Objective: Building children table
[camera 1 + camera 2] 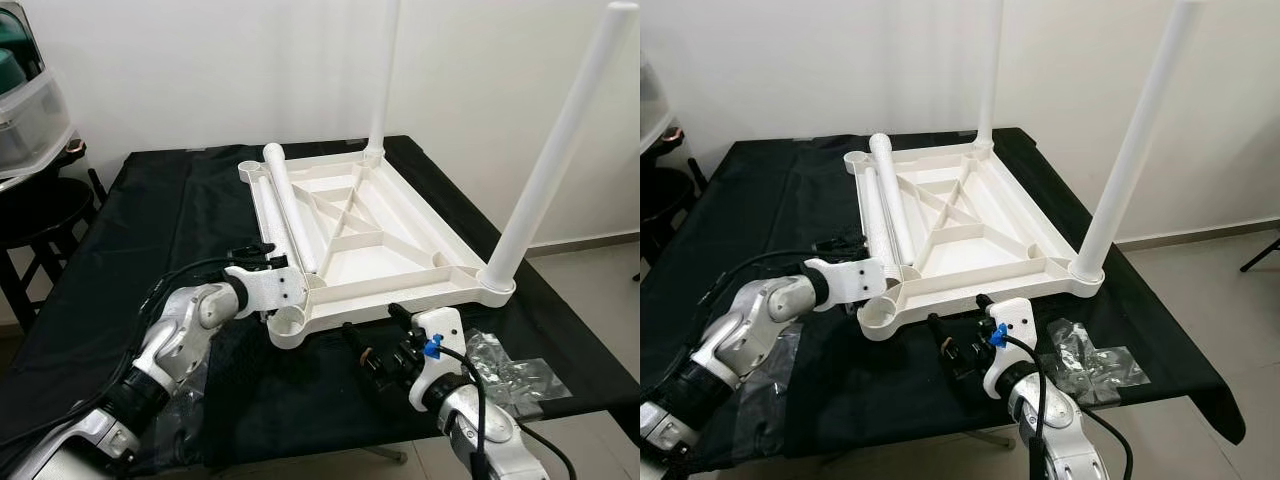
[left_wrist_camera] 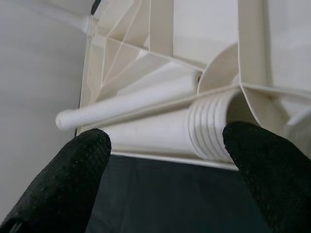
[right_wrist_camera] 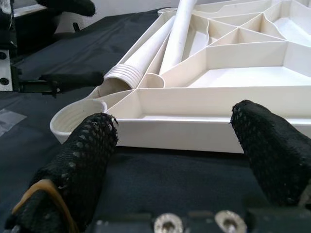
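Right claw (image 1: 362, 352) hovers low over the black cloth (image 1: 180, 220), fingers wide apart, holding nothing, just short of the near edge of the upside-down white tabletop (image 1: 400, 270). Crumpled clear plastic bag (image 1: 510, 372) lies beside it. Left claw (image 1: 262, 257) is at the near-left corner socket (image 1: 288, 322), fingers spread either side of the threaded end of a loose leg (image 1: 290, 205), not clamped. Beyond, two legs (image 1: 560, 140) stand upright in the sockets.

Black stool (image 1: 40, 210), clear storage bin (image 1: 30, 120)
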You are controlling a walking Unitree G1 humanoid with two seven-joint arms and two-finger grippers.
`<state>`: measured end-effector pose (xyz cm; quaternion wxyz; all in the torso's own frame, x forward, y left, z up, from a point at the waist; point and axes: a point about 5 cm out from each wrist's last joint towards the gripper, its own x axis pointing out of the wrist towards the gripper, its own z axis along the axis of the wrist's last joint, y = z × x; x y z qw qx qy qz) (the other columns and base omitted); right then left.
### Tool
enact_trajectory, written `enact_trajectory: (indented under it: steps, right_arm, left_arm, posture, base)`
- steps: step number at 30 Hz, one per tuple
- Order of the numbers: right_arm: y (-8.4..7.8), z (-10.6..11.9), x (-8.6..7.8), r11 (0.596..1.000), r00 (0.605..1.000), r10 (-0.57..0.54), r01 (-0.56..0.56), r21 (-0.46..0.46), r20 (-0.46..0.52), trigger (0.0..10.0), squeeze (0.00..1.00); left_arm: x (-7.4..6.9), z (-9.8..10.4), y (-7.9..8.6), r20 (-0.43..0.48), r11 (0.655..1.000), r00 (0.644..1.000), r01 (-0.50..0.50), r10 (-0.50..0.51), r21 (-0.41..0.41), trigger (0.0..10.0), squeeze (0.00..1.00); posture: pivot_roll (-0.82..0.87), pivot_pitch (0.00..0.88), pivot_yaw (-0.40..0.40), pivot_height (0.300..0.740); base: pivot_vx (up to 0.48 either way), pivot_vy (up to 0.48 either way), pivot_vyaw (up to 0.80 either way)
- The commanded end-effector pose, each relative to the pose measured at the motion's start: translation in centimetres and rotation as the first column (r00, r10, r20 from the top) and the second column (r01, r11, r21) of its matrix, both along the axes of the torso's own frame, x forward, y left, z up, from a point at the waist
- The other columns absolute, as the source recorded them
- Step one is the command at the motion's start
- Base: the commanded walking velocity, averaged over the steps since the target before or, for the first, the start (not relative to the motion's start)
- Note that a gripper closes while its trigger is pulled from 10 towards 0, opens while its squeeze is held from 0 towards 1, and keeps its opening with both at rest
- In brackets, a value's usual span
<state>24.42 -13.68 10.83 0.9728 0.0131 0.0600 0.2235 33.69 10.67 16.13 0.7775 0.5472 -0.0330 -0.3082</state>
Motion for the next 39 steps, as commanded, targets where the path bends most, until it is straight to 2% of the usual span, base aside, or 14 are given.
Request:
enact_trajectory:
  steps: [1,6,14,19,26,32,39]
  right_arm:
    - [0.1,0.2,0.1,1.000,1.000,0.000,0.000,0.013,-0.001,10.0,0.00]
    - [0.2,0.2,0.1,1.000,1.000,0.001,-0.001,0.013,-0.002,10.0,0.00]
    - [0.7,0.5,0.2,1.000,1.000,0.005,-0.006,0.019,0.005,10.0,0.00]
    - [0.8,0.7,0.3,1.000,1.000,0.002,-0.002,0.024,0.010,10.0,0.00]
    - [0.9,0.8,0.3,1.000,1.000,-0.002,0.002,0.026,0.011,10.0,0.00]
    - [0.9,0.8,0.3,1.000,1.000,-0.007,0.006,0.026,0.012,10.0,0.00]
    - [0.9,0.8,0.4,1.000,1.000,-0.007,0.007,0.026,0.010,10.0,0.00]
  left_arm:
    - [0.2,-0.2,-0.5,-0.001,1.000,1.000,0.019,-0.019,0.021,10.0,0.00]
    - [0.5,-0.1,-0.7,0.004,0.999,1.000,0.025,-0.025,0.026,10.0,0.00]
    - [1.3,0.1,-1.2,-0.003,0.994,0.998,0.060,-0.060,0.095,10.0,0.00]
    - [2.3,0.3,-0.2,-0.005,0.983,0.999,0.042,-0.041,0.182,10.0,0.00]
    - [2.5,-0.3,0.8,-0.053,0.965,0.998,0.055,-0.043,0.255,10.0,0.00]
    - [2.4,-1.0,1.3,-0.131,0.952,0.990,0.088,-0.051,0.293,10.0,0.00]
    - [2.3,-1.3,1.6,-0.154,0.954,0.987,0.082,-0.038,0.289,10.0,0.00]
  posture:
    - [-0.06,0.030,0.006,0.740]
    - [-0.06,0.030,0.006,0.740]
    - [-0.06,0.041,0.015,0.740]
    - [-0.07,0.045,0.025,0.740]
    - [-0.06,0.045,0.027,0.740]
    - [-0.07,0.043,0.029,0.740]
    - [-0.06,0.041,0.026,0.740]
  base:
    - [0.000,0.000,0.00]
    - [0.000,0.000,0.00]
    - [0.000,0.000,0.00]
    - [0.000,0.000,0.00]
    - [0.000,0.000,0.00]
    - [0.000,0.000,0.00]
    - [0.000,0.000,0.00]
